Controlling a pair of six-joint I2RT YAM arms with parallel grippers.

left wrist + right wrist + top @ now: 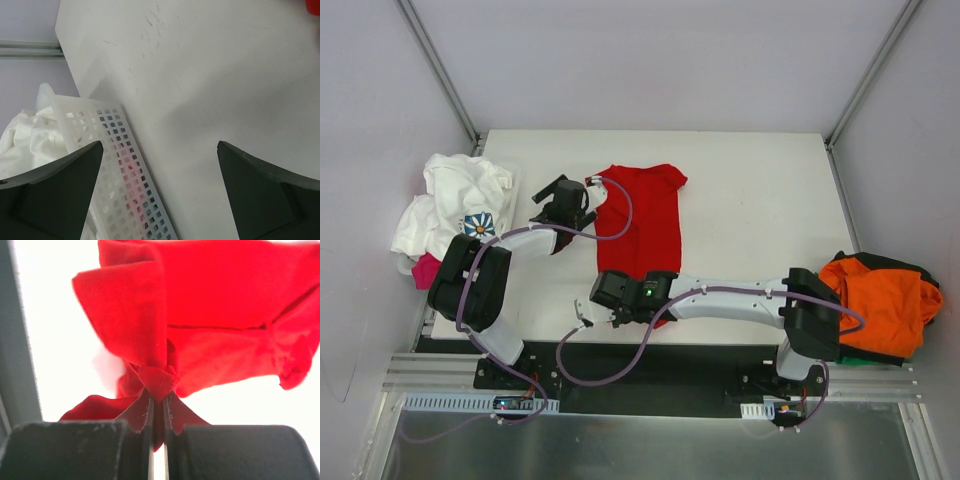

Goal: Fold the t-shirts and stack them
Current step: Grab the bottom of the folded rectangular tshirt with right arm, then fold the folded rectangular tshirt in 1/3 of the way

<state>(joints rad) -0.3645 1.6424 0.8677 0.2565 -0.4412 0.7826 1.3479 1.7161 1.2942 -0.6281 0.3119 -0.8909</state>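
A blue square flower print (478, 225) is shown on the white t-shirt (455, 190); no lettering can be made out on it.

The red t-shirt (645, 225) is laid on the white table (750, 200) at the centre of the top view. Its long axis runs from the upper to the lower part of the frame, with a sleeve at the upper right corner. Its lower end is bunched and pinched between the closed fingers of the right gripper (159, 405), at the bottom centre of the right wrist view.

The left gripper (160, 147) is held just left of the shirt's upper end, its 2 fingers spread wide over bare table.

At the left edge of the top view, the white t-shirt is heaped in a white perforated basket (125, 165), with a pink one (423, 270) beneath it. At the right edge, an orange t-shirt (880, 300) is piled on a dark one (885, 262), and green cloth (860, 358) is seen under them; what holds that pile cannot be told.
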